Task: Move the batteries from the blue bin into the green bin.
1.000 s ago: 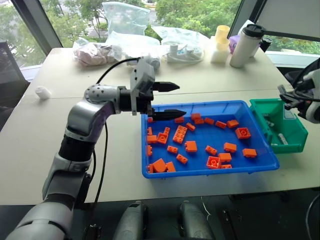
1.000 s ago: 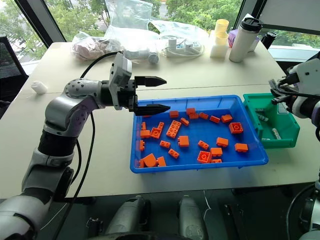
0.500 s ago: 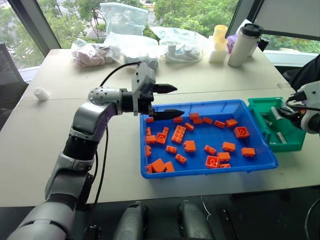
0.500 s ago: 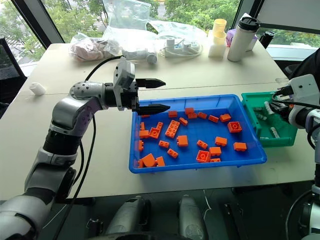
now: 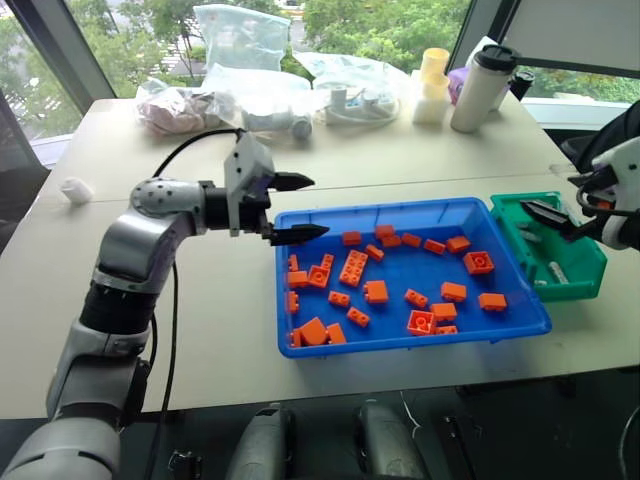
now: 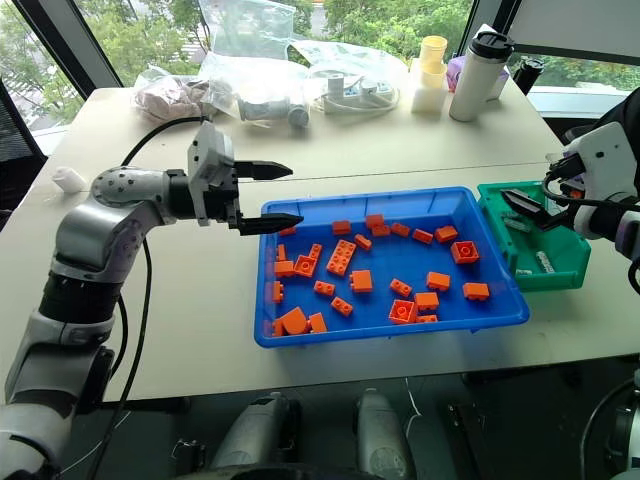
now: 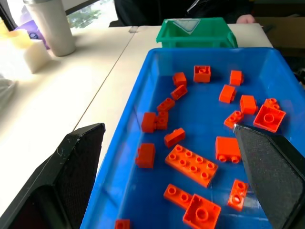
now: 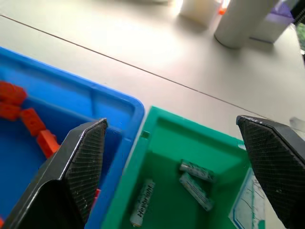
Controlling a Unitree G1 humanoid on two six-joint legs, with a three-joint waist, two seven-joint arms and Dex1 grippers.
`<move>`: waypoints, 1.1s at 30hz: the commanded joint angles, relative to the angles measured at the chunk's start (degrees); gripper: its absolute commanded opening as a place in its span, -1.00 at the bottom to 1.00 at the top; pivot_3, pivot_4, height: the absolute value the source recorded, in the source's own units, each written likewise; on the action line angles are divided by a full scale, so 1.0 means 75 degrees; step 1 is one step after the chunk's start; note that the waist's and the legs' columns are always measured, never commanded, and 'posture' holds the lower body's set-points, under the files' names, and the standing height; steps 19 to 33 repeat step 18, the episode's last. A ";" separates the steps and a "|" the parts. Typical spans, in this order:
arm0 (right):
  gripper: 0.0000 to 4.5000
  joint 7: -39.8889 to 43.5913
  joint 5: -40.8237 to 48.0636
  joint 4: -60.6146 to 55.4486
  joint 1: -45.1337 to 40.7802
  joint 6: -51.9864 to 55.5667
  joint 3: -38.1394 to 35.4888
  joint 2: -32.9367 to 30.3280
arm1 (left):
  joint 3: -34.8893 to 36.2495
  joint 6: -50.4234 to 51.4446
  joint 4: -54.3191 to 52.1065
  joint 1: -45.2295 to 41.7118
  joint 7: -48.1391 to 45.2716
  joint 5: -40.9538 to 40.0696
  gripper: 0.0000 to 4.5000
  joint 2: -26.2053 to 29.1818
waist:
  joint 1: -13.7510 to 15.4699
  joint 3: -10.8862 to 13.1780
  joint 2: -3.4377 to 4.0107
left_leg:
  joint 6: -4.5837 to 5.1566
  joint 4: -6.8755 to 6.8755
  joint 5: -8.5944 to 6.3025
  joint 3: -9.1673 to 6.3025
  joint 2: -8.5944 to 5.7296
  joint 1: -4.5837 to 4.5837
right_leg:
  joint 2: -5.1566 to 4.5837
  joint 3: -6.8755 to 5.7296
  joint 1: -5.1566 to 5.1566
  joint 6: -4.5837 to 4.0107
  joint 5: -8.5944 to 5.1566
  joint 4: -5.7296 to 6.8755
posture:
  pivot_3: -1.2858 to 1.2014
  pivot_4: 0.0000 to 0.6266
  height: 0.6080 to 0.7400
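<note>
**Batteries in the green bin; risks lie in the retreat**

Three batteries (image 8: pixel 143 204) lie in the green bin (image 8: pixel 162 138), which sits just beside the blue bin (image 5: pixel 300 345) on the counter (image 5: pixel 200 330). The blue bin holds only orange toy bricks (image 5: pixel 355 268), as far as I can tell.

The right gripper (image 8: pixel 176 157) hangs above the green bin, fingers spread wide and empty. The left gripper (image 5: pixel 295 208) hovers at the blue bin's far left corner, fingers also apart, grasping nothing.

A low pass could catch the green bin's rim and tip it. A battery may hide under bricks.
</note>
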 commanded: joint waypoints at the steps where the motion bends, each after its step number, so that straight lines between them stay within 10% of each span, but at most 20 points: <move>1: 0.98 0.1211 0.0891 -0.0857 0.1176 0.0668 -0.1359 -0.0424 | 0.0940 0.0920 -0.1278 0.0696 0.0392 -0.0598 1.00 0.0622 | 0.0060 0.0000 -0.0002 | 0.0001 0.0002 -0.0001 -0.0007 0.0000 0.0000 | -0.0004 -0.0003 0.0008 0.0000 0.0000 -0.0005 | 0.03 -0.52 1.00; 11: 0.98 0.1637 0.1983 -0.1582 0.2327 0.1031 -0.1985 0.0010 | 0.2487 0.2387 -0.2527 0.2835 0.1118 -0.1709 1.00 0.1454 | 0.0054 0.0000 -0.0004 | 0.0003 0.0003 -0.0004 -0.0012 0.0004 0.0054 | -0.0011 -0.0007 0.0077 0.0008 0.0005 -0.0026 | 0.03 -0.52 1.00; 33: 0.98 0.1395 0.2051 -0.1435 0.2179 0.0704 -0.1273 0.0374 | 0.2818 0.2686 -0.2884 0.3221 0.1520 -0.2106 1.00 0.1557 | 0.0044 0.0000 -0.0005 | 0.0002 0.0003 -0.0004 -0.0016 -0.0003 0.0048 | -0.0015 -0.0011 0.0078 0.0008 0.0005 -0.0033 | 0.03 -0.52 1.00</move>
